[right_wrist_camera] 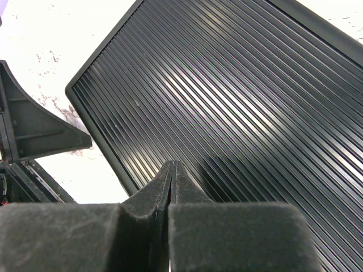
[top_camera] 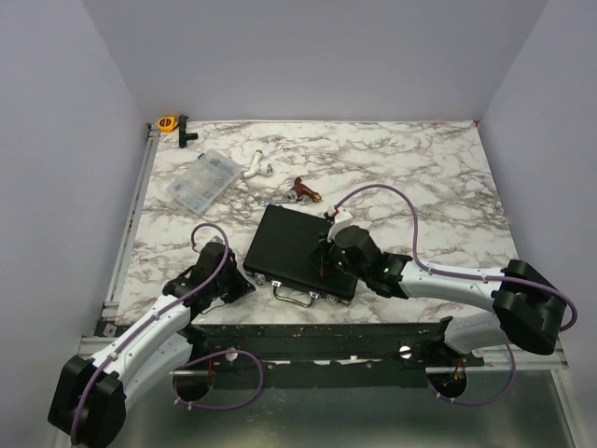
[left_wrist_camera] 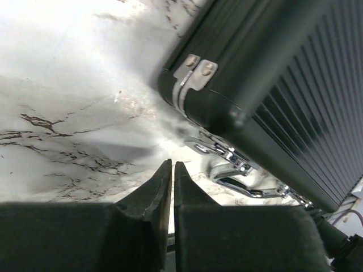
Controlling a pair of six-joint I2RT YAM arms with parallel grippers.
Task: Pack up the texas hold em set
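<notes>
Your left gripper (left_wrist_camera: pixel 172 165) and right gripper (right_wrist_camera: pixel 172 166) are closed, empty. Pin the black ribbed briefcase (top_camera: pixel 297 248) beneath the right; snap the chrome latch (left_wrist_camera: pixel 225 153) ahead of the left.

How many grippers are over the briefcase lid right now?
1. The right gripper, shut, is over the briefcase lid near its edge. The left gripper, shut, is off it, over the table by the near-left corner.

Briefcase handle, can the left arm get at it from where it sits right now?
Probably yes. The left gripper, shut, is low beside the briefcase's near-left corner; the handle sticks out along that front edge with only bare table between. The right gripper is over the lid.
</notes>
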